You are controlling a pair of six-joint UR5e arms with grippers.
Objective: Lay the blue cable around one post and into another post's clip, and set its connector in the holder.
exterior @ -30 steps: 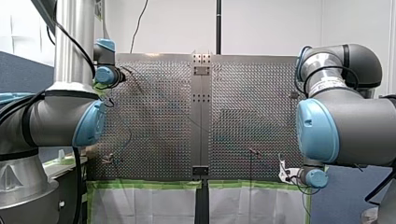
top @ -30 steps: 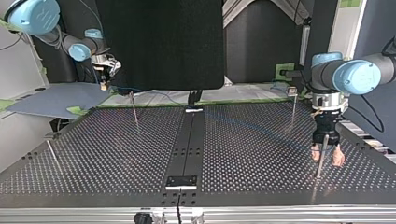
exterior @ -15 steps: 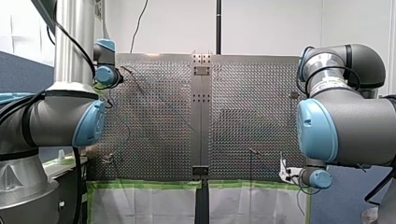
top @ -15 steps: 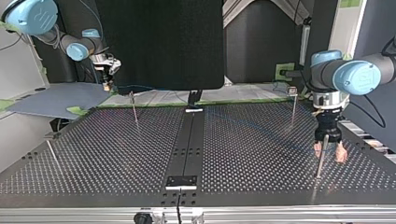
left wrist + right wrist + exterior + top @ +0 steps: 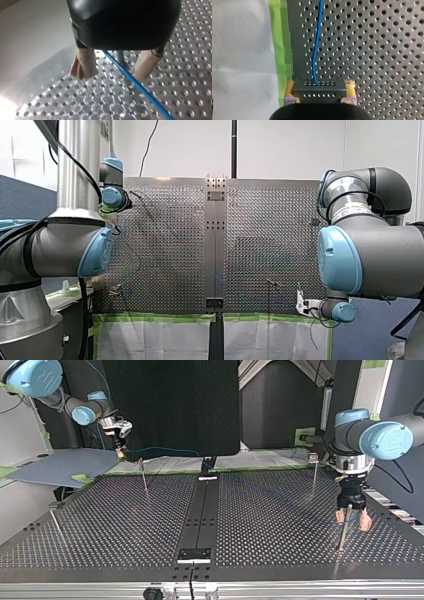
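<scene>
the blue cable [image 5: 135, 82] runs through the gap between my left gripper's beige pads [image 5: 83, 63], touching neither as far as i can see. it passes just beside the thin post [image 5: 120, 56] that also stands between them. those fingers are spread wide and grip nothing.

in the top view my left gripper [image 5: 352, 521] hangs low at the right of the frame, straddling the post's top. the cable shows only as a faint line crossing the perforated table [image 5: 100, 525] toward the upper left. there its other end sits in my right gripper [image 5: 120, 450], raised above the table's far edge.

the right wrist view shows the hold: the yellow-padded fingers [image 5: 290, 90] are closed tight on the dark connector [image 5: 319, 87], one on each side. the cable leaves the connector's front face and snakes ahead over the holes.

i judge the right arm carries the connector so it can steer the line. the left's open fingers then serve as a loose guide, letting the cable slide as it is brought round the post. the connector is not yet set down anywhere.
</scene>
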